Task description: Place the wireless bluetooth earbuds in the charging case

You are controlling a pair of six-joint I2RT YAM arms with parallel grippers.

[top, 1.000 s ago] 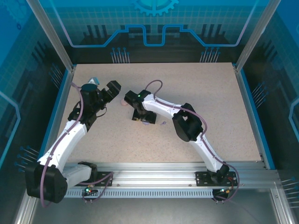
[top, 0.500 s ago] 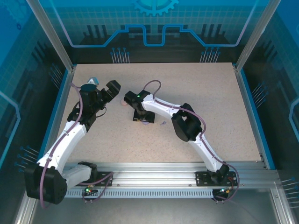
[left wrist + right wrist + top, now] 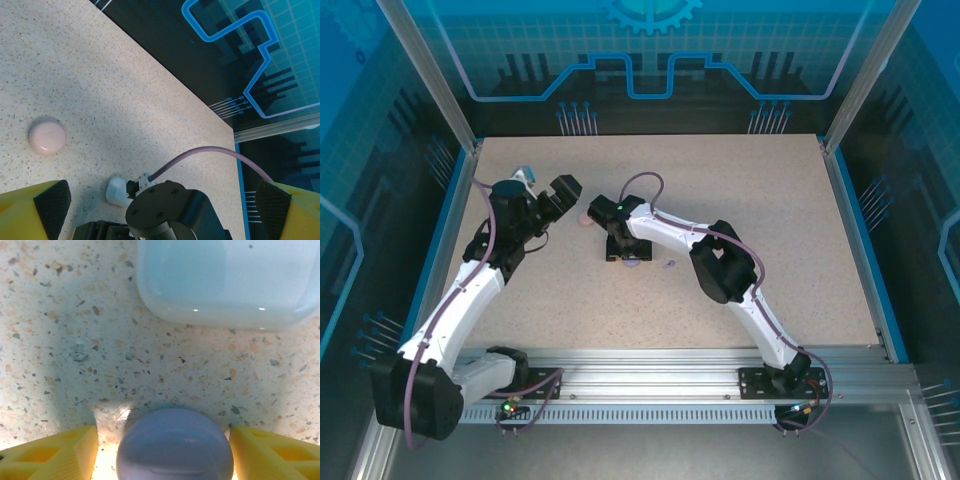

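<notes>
1. The right gripper (image 3: 162,432) is parted astride a purple charging case (image 3: 175,455), not clamped.
2. The left gripper (image 3: 160,186) is spread wide, nothing grasped.
3. A purple earbud (image 3: 670,264) is seen on the table (image 3: 770,190) beside the right arm (image 3: 720,268).

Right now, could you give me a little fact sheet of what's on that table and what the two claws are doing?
Surface: speckled tabletop
Left gripper: wide open, holding nothing
Right gripper: down at the tabletop, one finger on either side of a round purple case; cannot tell if it is clamped
Just ahead of it: pale case, lid closed
Lying apart: round pink case, closed
</notes>
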